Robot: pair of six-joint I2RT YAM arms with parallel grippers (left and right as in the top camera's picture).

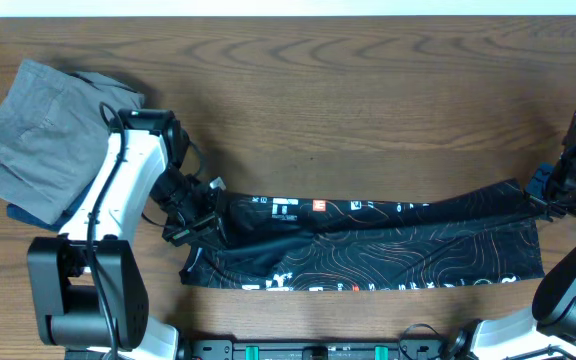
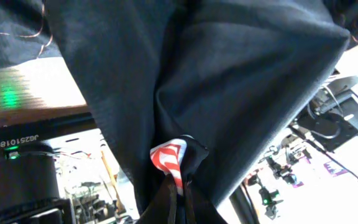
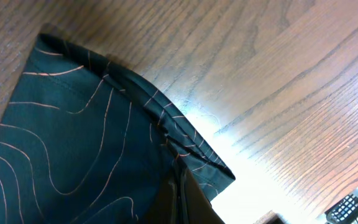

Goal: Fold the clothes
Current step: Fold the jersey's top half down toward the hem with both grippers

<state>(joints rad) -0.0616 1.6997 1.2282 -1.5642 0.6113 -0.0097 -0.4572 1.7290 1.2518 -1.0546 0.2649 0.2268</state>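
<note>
Table (image 1: pixel 368 90): wood, takes up most of the overhead view.

Jersey (image 1: pixel 388 250): black w/ orange contour lines. It lies as a long narrow band across the centre-front of the table, running from L arm to R arm. Looks already doubled lengthwise: two layers, white lettering along both long edges. The top layer's edge runs diagonally and is bunched toward the L end, so it's not square yet. The R end sits flatter.

Grey garment (image 1: pixel 28 140): loosely folded at far L rear, on top of a navy piece (image 1: pixel 28 212). Well apart from the jersey and not part of this job.

Left gripper (image 1: pixel 196 225): at the jersey's L end, fingers pressed together and pinching a gather of cloth. L wrist view shows dark fabric draped over the lens and a red-white logo patch (image 2: pixel 169 158) just above the pinch.

Right gripper (image 1: pixel 543 195): at the R end's rear corner, fingers nipped tight on the hem. R wrist view shows that corner (image 3: pixel 191 155) held up above the wood, seam puckered at the grip.

Progress, my read: the first lengthwise fold is roughly in, approx a third done. Left to do: straighten the L end, then fold the band across its length, prob more than once, into a compact stack. Both ends held, so the next fold looks set up.
</note>
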